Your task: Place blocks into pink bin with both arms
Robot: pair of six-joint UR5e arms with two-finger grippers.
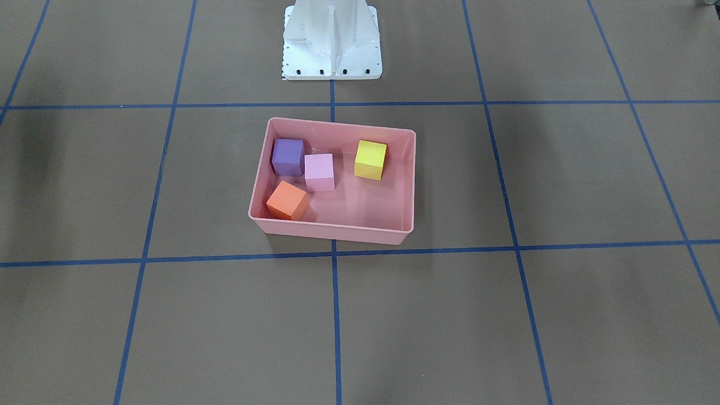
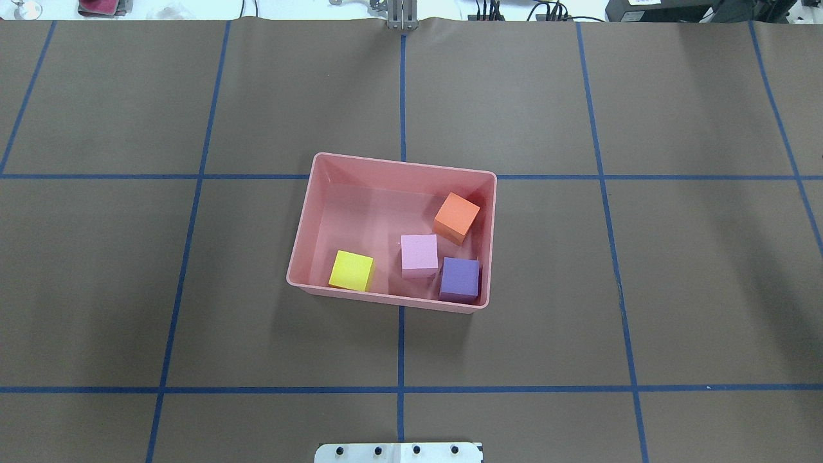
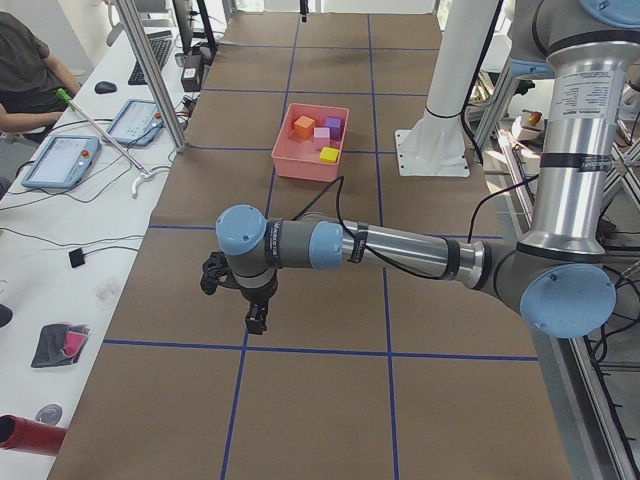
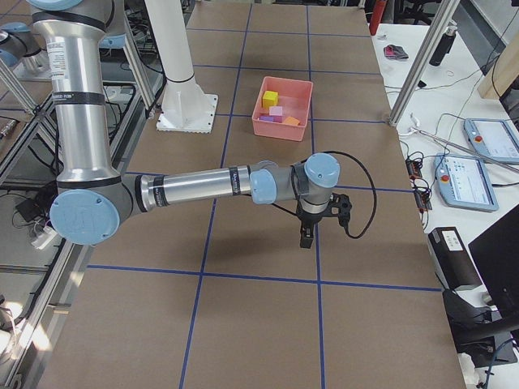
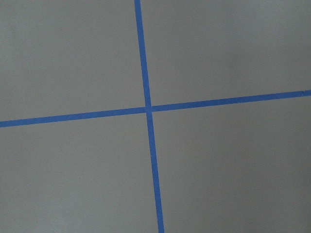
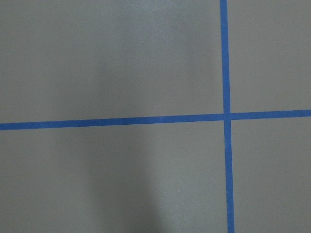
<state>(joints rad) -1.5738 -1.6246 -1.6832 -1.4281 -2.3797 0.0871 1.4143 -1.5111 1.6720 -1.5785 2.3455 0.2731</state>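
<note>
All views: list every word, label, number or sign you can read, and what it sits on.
Nothing is legible.
Label on the left arm: print too small to read.
Label on the right arm: print too small to read.
Tablet screens: blurred.
Blocks and pink bin: no markings.

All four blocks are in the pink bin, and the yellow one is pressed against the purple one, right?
Not quite. All four are in the pink bin, but the yellow block stands apart from the others; the light pink block is the one beside the purple block. The overhead exterior view shows it.
</note>
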